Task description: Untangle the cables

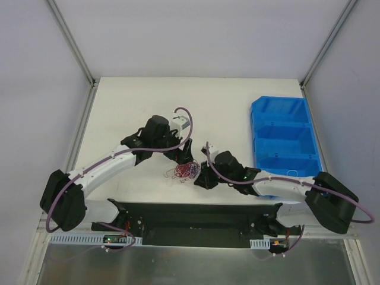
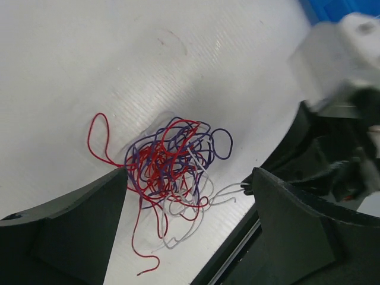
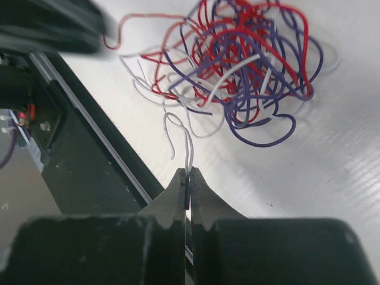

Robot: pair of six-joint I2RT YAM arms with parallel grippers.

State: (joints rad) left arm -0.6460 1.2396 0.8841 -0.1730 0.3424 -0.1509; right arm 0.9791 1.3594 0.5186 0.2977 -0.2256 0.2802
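White table, left pincer splayed over cables, right pincer seemingly nipping one.

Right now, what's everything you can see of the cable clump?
The cables are hair-thin curly wires, red, dark purple and white, knotted into one loose clump lying on the white table. A red loop and white ends stray out. The right end effector is shut on one white strand leading from the clump. The left end effector stands open astride it; contact unclear.
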